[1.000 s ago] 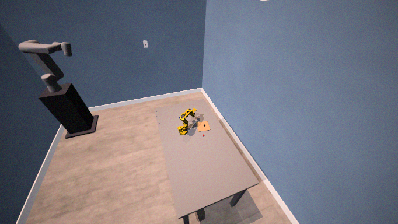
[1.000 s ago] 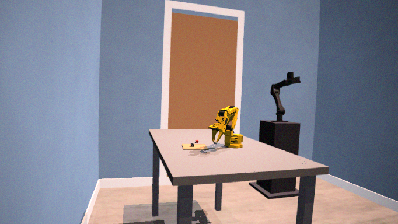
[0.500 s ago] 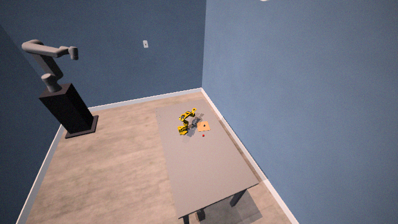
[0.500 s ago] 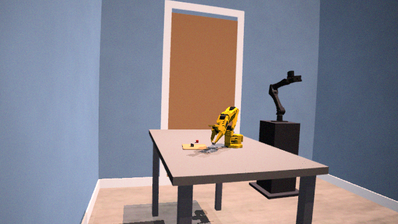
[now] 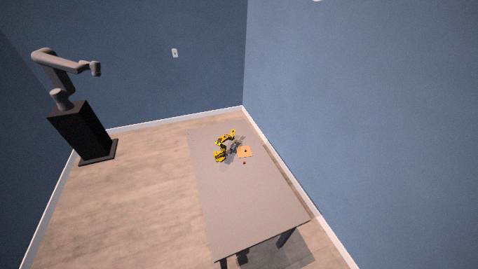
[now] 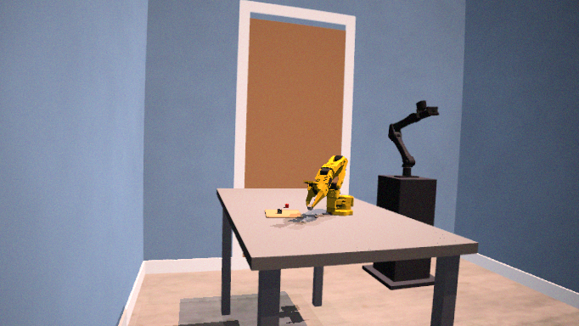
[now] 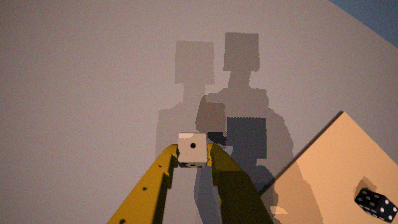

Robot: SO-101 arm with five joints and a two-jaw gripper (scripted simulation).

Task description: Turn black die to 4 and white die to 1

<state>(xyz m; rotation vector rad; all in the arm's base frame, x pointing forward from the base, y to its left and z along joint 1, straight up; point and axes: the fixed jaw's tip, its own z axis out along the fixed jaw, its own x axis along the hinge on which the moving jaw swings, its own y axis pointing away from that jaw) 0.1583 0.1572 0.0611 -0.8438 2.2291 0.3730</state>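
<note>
My gripper [image 7: 193,152] [image 6: 309,208] is shut on the white die [image 7: 193,148] and holds it above the bare table, off the mat. The die's face toward the wrist camera shows one pip. The tan mat [image 7: 330,170] [image 5: 242,153] [image 6: 272,213] lies to the right of the gripper in the wrist view. The black die [image 7: 376,204] [image 5: 246,150] [image 6: 279,210] lies on the mat. The red die [image 5: 244,162] [image 6: 287,205] lies on the table beside the mat, off it.
The yellow arm's base [image 6: 341,205] [image 5: 219,155] stands on the grey table [image 6: 361,238] near the mat. A dark second arm on a black pedestal [image 6: 405,191] [image 5: 82,131] stands on the floor, away from the table.
</note>
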